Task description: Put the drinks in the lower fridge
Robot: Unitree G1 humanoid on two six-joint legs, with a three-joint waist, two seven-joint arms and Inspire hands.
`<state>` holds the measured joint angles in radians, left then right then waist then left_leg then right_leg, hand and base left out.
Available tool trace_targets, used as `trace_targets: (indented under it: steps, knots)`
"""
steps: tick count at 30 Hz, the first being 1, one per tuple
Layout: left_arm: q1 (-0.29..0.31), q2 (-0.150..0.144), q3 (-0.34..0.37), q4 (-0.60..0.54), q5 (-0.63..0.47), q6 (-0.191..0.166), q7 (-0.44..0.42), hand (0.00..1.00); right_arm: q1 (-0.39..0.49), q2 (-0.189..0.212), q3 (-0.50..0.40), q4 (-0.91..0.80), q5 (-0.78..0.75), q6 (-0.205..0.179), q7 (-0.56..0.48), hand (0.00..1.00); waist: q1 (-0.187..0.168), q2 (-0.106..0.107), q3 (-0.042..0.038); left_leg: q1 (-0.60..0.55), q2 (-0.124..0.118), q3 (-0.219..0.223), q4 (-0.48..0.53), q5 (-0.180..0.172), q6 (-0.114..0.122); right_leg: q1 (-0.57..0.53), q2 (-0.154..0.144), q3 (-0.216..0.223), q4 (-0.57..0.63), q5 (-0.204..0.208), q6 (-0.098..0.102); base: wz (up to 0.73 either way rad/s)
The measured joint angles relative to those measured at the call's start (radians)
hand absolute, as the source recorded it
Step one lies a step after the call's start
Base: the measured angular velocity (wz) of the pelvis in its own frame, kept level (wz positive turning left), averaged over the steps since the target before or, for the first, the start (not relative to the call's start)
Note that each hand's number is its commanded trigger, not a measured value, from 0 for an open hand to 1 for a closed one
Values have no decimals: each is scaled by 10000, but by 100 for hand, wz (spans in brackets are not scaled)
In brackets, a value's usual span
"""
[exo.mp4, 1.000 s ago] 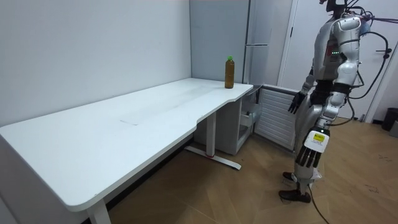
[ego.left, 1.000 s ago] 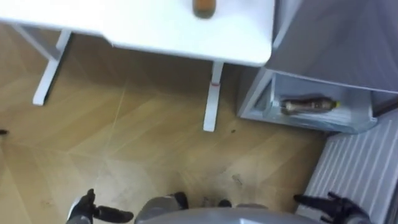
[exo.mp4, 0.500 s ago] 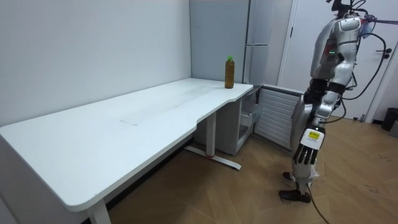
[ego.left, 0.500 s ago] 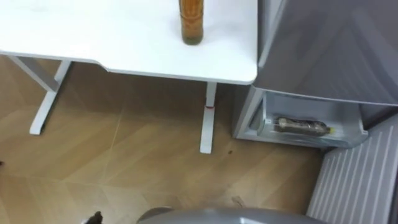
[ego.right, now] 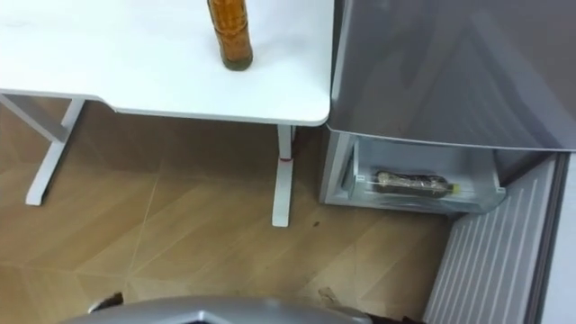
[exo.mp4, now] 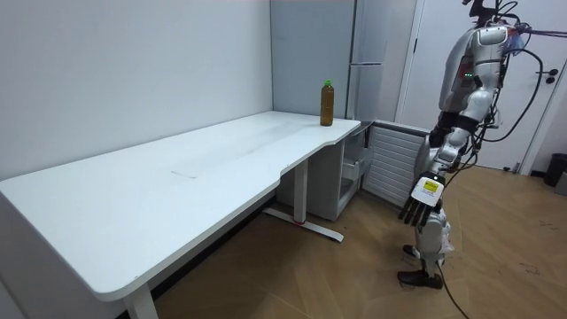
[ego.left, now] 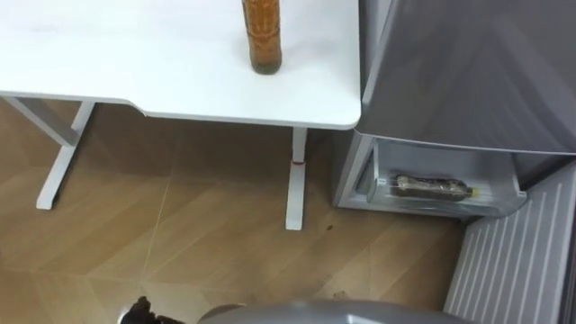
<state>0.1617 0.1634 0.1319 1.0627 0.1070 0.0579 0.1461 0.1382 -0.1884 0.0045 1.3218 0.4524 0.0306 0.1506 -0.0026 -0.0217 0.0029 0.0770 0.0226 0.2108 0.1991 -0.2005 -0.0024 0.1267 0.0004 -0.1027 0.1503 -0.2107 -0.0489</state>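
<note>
A: How many drinks did the eye views show?

B: Two. One standing bottle [ego.left: 261, 36] of brown drink was upright on the white table [ego.left: 135, 72], near the end that sat beside the grey fridge [ego.left: 468, 72]. One lying bottle [ego.left: 430, 188] was on its side inside the open lower compartment [ego.left: 493, 174].

A: And the fridge door?

B: One lower door [ego.left: 517, 261] was swung open at the right, with its ribbed white inner face showing.

A: What about the hands?

B: A dark sliver of the left hand [ego.left: 138, 312] sat at the bottom edge, over the wooden floor [ego.left: 180, 234]. From there I couldn't tell how its fingers were set. It touched nothing.

A: How many table legs?

B: Two white ones were in sight.

A: And the room view?

B: The robot stood upright at the room view's right, on the wood floor and in front of the open lower door. It was well apart from the table. Its left hand [exo.mp4: 416, 206] hung by its thigh with the fingers loose and slightly spread, holding nothing. One green-capped bottle stood at the table's far end, just beside the fridge. A plain pale wall [exo.mp4: 133, 71] ran behind the table.
</note>
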Motion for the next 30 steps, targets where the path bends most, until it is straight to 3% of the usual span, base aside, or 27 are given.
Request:
trace_targets:
  steps: [3,5,8,10,11,15,19,22,30]
  knots:
    - [-19,-17,446,-839,-430,-194,418,0,-117,14,-61,49,-455,-173,-33,0,36,-14,7,66,-5,-5,-5,1,0,38,9,70,-2,0,0,-9]
    - [-141,-44,659,-1397,-1024,-688,945,0,-269,12,-78,90,-829,-304,-84,0,68,-38,32,151,-13,-4,-31,1,0,54,12,184,5,0,1,-17]
    - [-338,-91,716,-1668,-1779,-1080,1360,0,-279,23,-88,9,-1031,-416,-72,0,78,-1,36,320,-37,-93,-89,0,0,153,9,288,2,-11,19,-12]
    - [-334,-216,1038,-2261,-1853,-1073,1560,0,-286,38,-106,7,-1081,-437,-68,0,78,22,17,341,-39,-218,-105,-1,-1,148,22,327,10,-12,20,-7]
    - [-306,-260,1095,-2944,-1884,-1113,1825,0,-282,46,-102,47,-1084,-437,-68,0,91,-49,46,340,-35,-251,-105,-1,-2,140,32,346,20,-11,19,0]
    - [-310,-256,1027,-4191,-2084,-1829,2776,0,-272,34,-62,82,-1059,-627,-65,0,105,-94,28,343,-44,-267,-107,-8,-8,144,32,330,19,-10,21,0]
    - [-226,-267,1000,-5707,-2167,-1890,3313,0,-191,126,-71,64,-1059,-648,-47,0,106,-115,-8,343,-37,-285,-106,-20,-24,152,55,368,17,-8,17,0]
    - [-220,-261,997,-6588,-2122,-2353,3740,0,-191,124,-76,76,-1061,-773,-36,0,69,-67,-47,379,-38,-271,-107,-20,-25,157,57,445,20,-7,15,-7]
    - [-213,-268,985,-9148,-2105,-2459,3987,0,-102,182,-274,83,-1064,-869,46,0,-177,-17,-42,380,-37,-264,-99,-20,-25,159,46,451,23,-6,16,0]
